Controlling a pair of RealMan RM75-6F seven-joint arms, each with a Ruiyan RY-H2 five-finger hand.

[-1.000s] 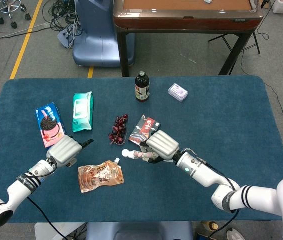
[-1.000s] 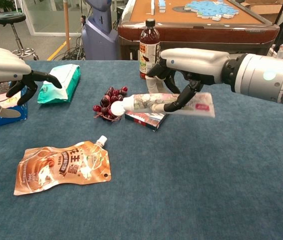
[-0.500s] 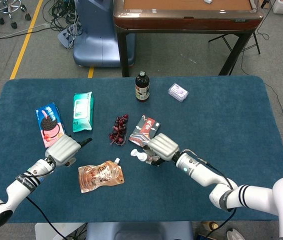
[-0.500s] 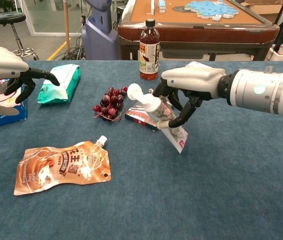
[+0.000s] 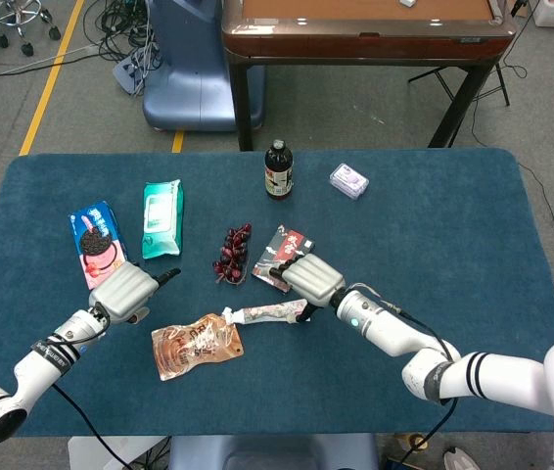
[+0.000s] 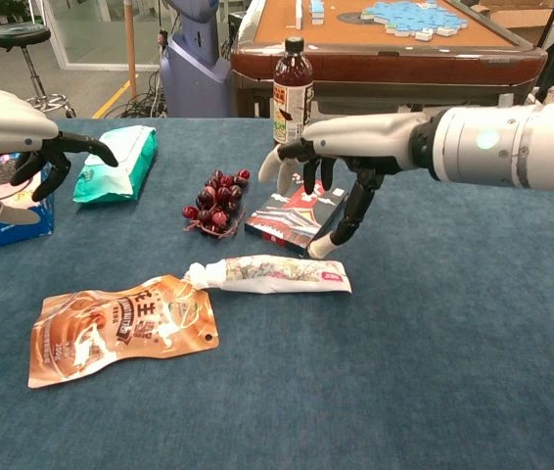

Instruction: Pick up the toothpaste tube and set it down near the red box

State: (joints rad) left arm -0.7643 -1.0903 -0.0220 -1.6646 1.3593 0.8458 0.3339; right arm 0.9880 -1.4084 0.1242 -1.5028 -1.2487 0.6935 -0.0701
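The toothpaste tube (image 6: 269, 275) (image 5: 268, 313) lies flat on the blue cloth, its white cap pointing left and touching the brown pouch. Just behind it sits the red box (image 6: 297, 217) (image 5: 281, 255). My right hand (image 6: 331, 176) (image 5: 308, 279) hovers over the box and the tube's right end with its fingers spread and pointing down, holding nothing. My left hand (image 6: 13, 137) (image 5: 128, 291) hangs at the left near the cookie pack, fingers loosely apart and empty.
A brown spouted pouch (image 6: 120, 323) lies at front left. Cherries (image 6: 214, 204) are left of the box, a dark bottle (image 6: 293, 94) behind it. Green wipes (image 6: 115, 162), a blue cookie pack (image 5: 97, 243) and a small wrapped packet (image 5: 348, 180) lie further off.
My right hand held the tube in the air, tipped it downward, then let go. The tube now lies on the cloth in front of the red box. The left hand barely moved.
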